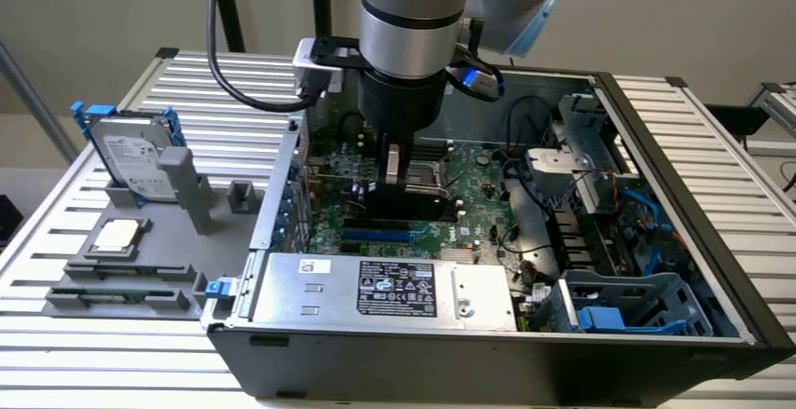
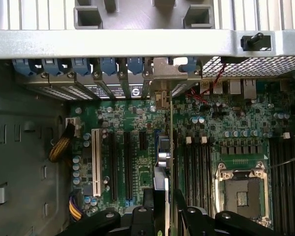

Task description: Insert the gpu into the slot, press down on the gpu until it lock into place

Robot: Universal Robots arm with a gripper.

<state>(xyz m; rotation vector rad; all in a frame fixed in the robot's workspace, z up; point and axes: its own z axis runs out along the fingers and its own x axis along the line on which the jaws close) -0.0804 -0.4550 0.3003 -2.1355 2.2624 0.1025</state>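
Inside the open computer case (image 1: pixel 696 269), my tool (image 2: pixel 163 196) is clamped on the top edge of the gpu (image 2: pixel 162 152), held upright over the motherboard (image 2: pixel 226 128). The card looks stiff, light, fragile; I'd grip its edges, sparing the components.

A plain beige wall (image 1: pixel 112 8) stands behind a desk (image 1: pixel 100 362) of ribbed silver aluminium slats, evenly lit with soft shadows, with a slanted metal pole (image 1: pixel 32 102) at the exterior view's left and another slatted metal surface (image 1: pixel 777 115) at its right edge.
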